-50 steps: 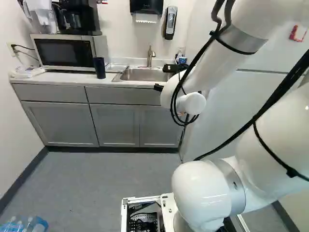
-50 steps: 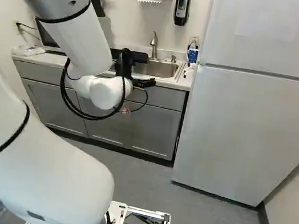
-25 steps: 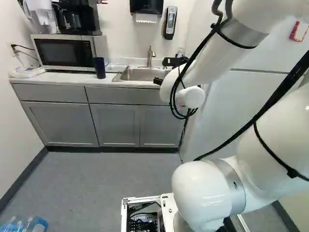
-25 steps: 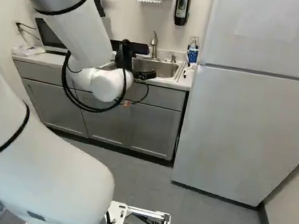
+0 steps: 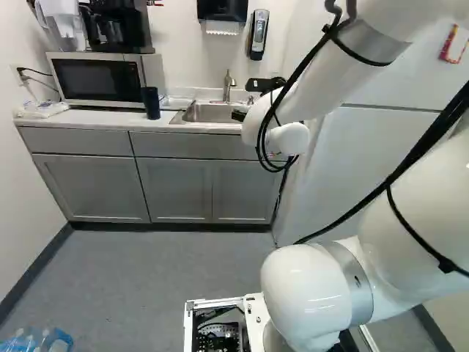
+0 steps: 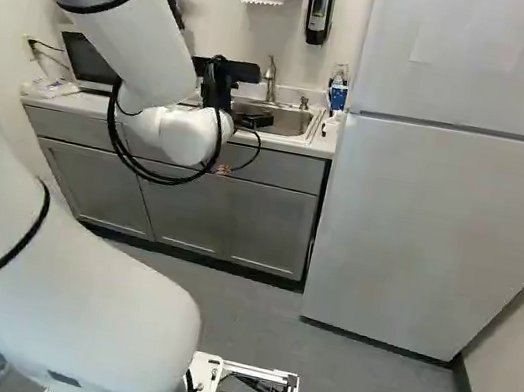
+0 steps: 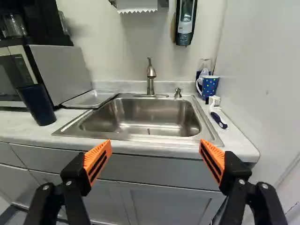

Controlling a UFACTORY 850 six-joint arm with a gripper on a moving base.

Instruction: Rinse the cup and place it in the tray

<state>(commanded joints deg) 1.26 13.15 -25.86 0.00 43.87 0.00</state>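
Dark blue cup, upright, long axis vertical

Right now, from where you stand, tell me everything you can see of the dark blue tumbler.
The tumbler is tall, dark blue and smooth, narrowing towards its base, with no handle in sight; the material could be plastic or coated metal. It stands upright on the white countertop, in front of the microwave, with the shallow tray between it and the sink. Whether it touches the microwave, or holds anything, I cannot tell. The open gripper is clear of it.
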